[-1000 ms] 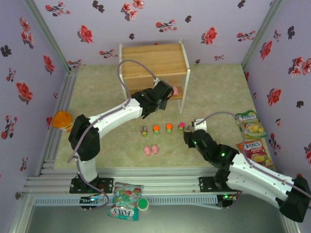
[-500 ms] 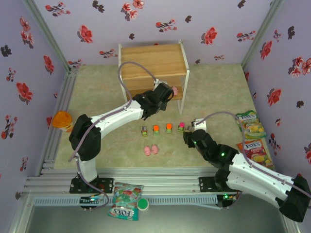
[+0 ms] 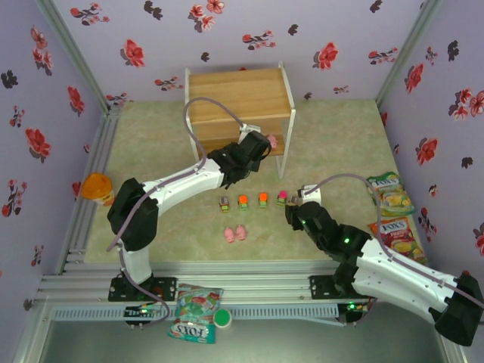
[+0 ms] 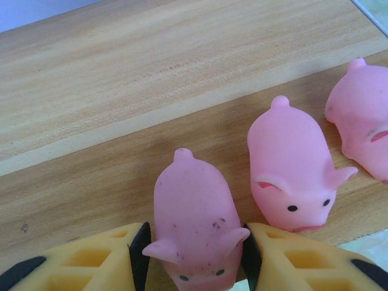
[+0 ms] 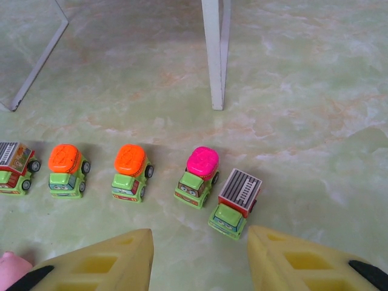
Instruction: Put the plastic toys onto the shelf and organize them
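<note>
From above, my left gripper (image 3: 266,143) sits at the shelf's (image 3: 238,94) 6 o'clock edge. Left wrist: jaws bracket a pig (image 4: 195,224) on the shelf board; clamped or not, I cannot tell. Right wrist: right gripper (image 5: 200,254) jaws apart, five cars (image 5: 130,173) at 12 o'clock.

- Shelf boards (image 4: 151,54): light wood, fine straight grain, matt.
- Shelf frame (image 5: 216,54): white-coated metal, smooth.
- Pigs (image 4: 195,224): pink soft-looking plastic, smooth, satin sheen; one flecked with dark specks.
- Cars (image 5: 130,173): hard plastic, glossy, ribbed tops.
- Worktop (image 5: 303,91): green marbled covering, smooth, faint sheen.
- Candy bags (image 3: 391,193): glossy printed film.
</note>
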`<move>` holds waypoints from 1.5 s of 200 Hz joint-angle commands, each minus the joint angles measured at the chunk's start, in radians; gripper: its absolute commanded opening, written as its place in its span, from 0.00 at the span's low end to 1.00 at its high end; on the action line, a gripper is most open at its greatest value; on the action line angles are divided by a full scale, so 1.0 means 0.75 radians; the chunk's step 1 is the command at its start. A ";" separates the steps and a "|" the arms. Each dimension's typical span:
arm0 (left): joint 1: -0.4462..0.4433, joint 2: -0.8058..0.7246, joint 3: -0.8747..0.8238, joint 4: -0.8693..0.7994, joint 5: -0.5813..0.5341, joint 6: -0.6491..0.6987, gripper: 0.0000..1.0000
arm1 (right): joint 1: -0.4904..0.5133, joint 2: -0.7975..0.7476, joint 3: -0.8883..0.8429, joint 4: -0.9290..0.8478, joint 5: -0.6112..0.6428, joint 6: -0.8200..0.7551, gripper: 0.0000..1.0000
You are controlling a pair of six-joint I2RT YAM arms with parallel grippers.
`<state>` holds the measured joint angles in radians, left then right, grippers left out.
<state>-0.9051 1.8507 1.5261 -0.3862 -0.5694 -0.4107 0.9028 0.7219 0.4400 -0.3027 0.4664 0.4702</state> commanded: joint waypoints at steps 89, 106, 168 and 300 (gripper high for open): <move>-0.040 -0.083 -0.026 0.016 -0.074 0.054 0.53 | -0.009 -0.008 -0.009 0.017 -0.015 -0.030 0.46; -0.056 -0.096 -0.034 0.010 -0.107 0.050 0.53 | -0.007 -0.009 -0.009 0.017 -0.016 -0.030 0.46; -0.067 -0.143 -0.066 -0.020 -0.134 0.016 0.53 | -0.009 -0.008 -0.009 0.016 -0.015 -0.030 0.46; -0.090 -0.271 -0.239 -0.046 -0.193 -0.020 0.54 | -0.005 -0.044 -0.023 0.031 -0.040 -0.047 0.46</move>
<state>-0.9634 1.6714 1.3594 -0.4046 -0.6758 -0.4088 0.9028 0.7078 0.4400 -0.3023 0.4438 0.4526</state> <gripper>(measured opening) 0.538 0.461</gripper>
